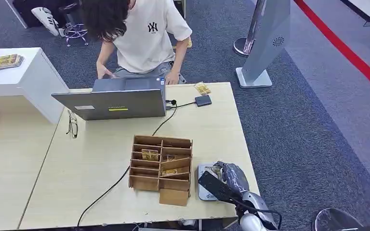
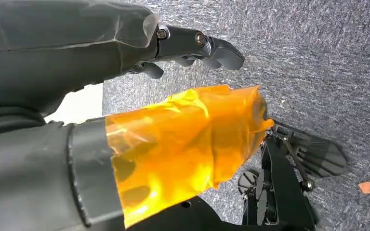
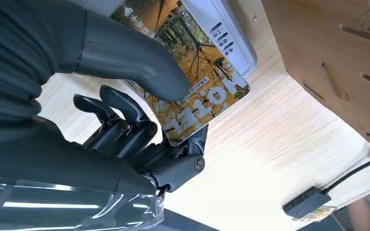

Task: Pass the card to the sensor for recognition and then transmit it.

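From the head view, a wooden compartment organizer (image 1: 161,166) stands in the middle of the light wooden table (image 1: 101,159); at least two of its slots hold gold-toned cards, and the rest look dark or too small to read. Just beside its right side lies one grey card sensor (image 1: 203,185), close to the table's near right corner, and the right hand (image 1: 231,177) sits over it with a gold card between its fingers and the sensor top. One open laptop (image 1: 113,101) stands at the far side, with a person in a white T-shirt (image 1: 147,36) bent over behind it. A pair of glasses (image 1: 72,126) lies left of the laptop, one small dark hub (image 1: 203,100) lies on its cable near the far right edge, and another gold card (image 1: 202,88) lies just beyond the hub. A stack of cards (image 1: 6,61) rests on the white counter (image 1: 24,72) at left. Bare tabletop stretches left of the organizer; right of the table is grey carpet with a red line. In the left wrist view, the left hand (image 2: 192,45) hangs over the carpet, its dark fingers spread open around nothing, and an amber film (image 2: 183,144) wraps the thumb. In the right wrist view, the right hand pinches the hotel card (image 3: 197,91), autumn trees printed on it, between the thumb on top and the fingers (image 3: 120,120) beneath; the card lies partly across the sensor's grey face, with the organizer's wooden wall alongside and the hub on bare wood further off.
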Robot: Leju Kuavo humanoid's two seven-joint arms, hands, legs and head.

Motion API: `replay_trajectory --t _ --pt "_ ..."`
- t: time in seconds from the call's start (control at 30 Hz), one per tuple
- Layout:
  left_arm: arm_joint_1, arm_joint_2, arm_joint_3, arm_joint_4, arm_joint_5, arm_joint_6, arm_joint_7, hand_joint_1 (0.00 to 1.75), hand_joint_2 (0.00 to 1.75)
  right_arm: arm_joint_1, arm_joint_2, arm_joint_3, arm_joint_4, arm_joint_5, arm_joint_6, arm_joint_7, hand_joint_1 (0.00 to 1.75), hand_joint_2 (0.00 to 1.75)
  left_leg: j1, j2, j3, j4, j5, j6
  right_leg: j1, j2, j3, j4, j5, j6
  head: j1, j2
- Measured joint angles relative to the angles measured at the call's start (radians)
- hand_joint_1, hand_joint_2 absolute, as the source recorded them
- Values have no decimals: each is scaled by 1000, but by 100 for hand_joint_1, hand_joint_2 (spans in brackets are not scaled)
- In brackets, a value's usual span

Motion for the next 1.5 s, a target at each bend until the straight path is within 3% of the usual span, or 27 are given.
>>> replay_trajectory --t 1.5 --pt "0 0 0 0 -6 -1 2 0 0 -8 0 0 11 0 3 0 175 175 0 0 0 0 0 0 0 0 0 0 0 0 0 0"
